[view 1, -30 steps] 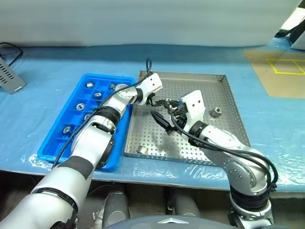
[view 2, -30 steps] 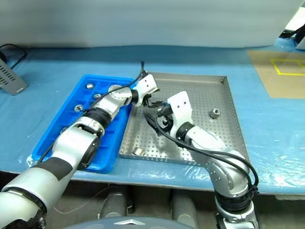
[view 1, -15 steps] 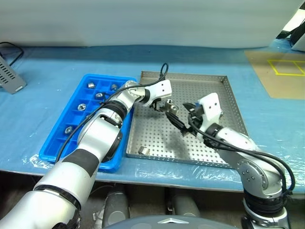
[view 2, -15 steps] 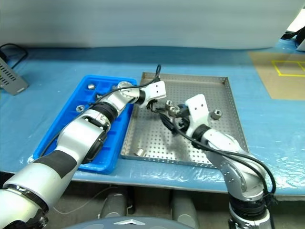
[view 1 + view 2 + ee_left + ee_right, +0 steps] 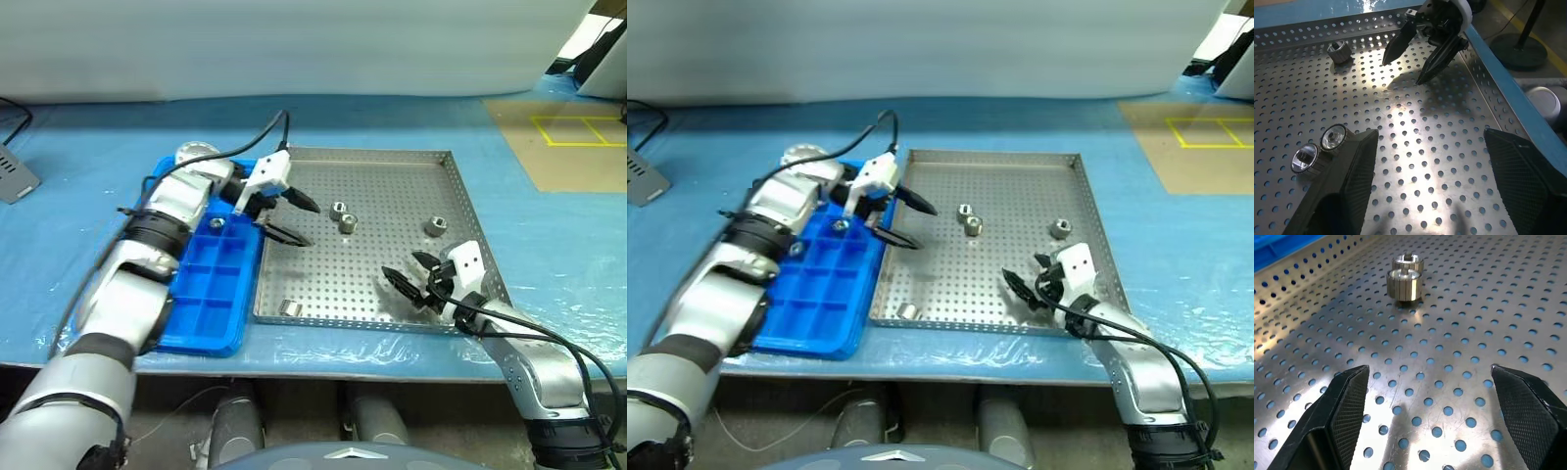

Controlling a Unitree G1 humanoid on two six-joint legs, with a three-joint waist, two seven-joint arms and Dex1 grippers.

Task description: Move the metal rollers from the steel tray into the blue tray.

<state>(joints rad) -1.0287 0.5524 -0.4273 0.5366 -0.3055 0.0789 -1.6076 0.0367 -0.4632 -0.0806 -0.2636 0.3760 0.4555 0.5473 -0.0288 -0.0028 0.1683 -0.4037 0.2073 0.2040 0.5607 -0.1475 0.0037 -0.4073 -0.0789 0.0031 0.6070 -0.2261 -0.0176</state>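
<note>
Steel tray (image 5: 392, 162): large, square, silver-grey, perforated floor, low rims. Blue tray (image 5: 211, 294): gridded plastic, touching the steel tray's left rim, two rollers visible inside. Metal rollers (image 5: 342, 215): four small shiny cylinders on the steel tray. Left gripper (image 5: 290, 219): over its left edge, fingers apart, empty. Right gripper (image 5: 412, 278): near its front right corner, fingers spread, empty.
</note>
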